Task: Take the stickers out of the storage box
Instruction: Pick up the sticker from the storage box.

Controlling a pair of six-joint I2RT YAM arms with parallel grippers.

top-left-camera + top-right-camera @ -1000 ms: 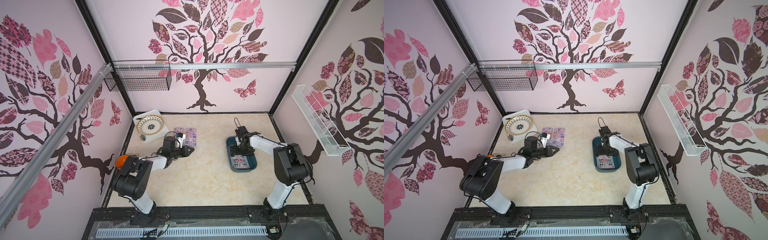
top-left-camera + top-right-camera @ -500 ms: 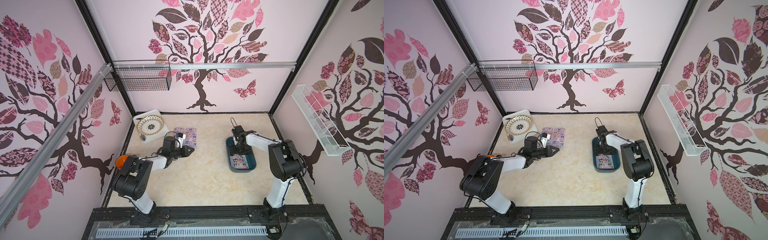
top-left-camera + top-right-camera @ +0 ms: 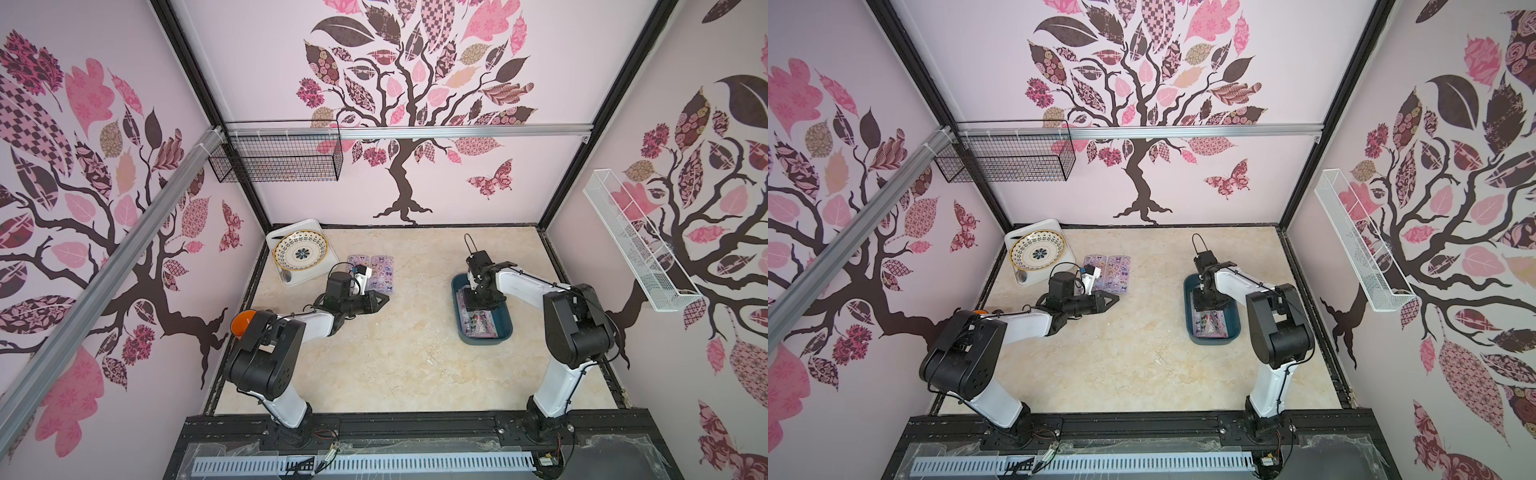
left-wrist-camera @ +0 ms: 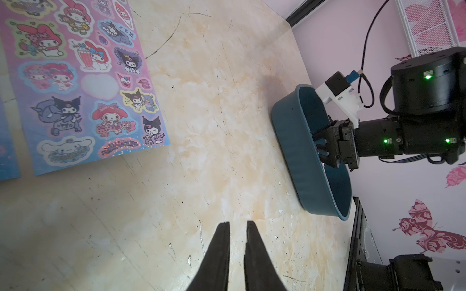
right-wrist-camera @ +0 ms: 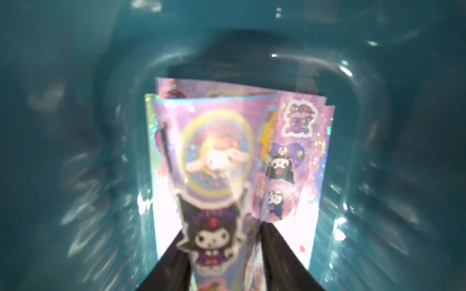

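Observation:
The dark teal storage box (image 3: pixel 505 328) (image 3: pixel 1235 328) (image 4: pixel 297 151) sits on the right of the floor. Lilac stickers (image 3: pixel 480 322) (image 3: pixel 1210 324) lie inside it. My right gripper (image 3: pixel 478 304) (image 3: pixel 1208 305) reaches down into the box. In the right wrist view its fingers (image 5: pixel 277 252) press in on the stack, and the top stickers (image 5: pixel 216 151) bow up between the half-closed jaws of the right gripper (image 5: pixel 223 229). Two more sticker sheets (image 3: pixel 376 272) (image 4: pixel 75 88) lie flat on the left. My left gripper (image 3: pixel 386 297) (image 4: pixel 238 223) hovers beside them, shut to a narrow slit and empty.
A white tray (image 3: pixel 291 279) holding a patterned plate (image 3: pixel 300 251) stands in the back left corner. A black wire basket (image 3: pixel 276 156) hangs on the back wall. A white one (image 3: pixel 636 241) hangs on the right wall. The walls close in the marble floor (image 3: pixel 415 353).
The right gripper's jaws have drawn together inside the box, bowing the top sheets up, and its elbow has shifted slightly. The left arm has stayed still.

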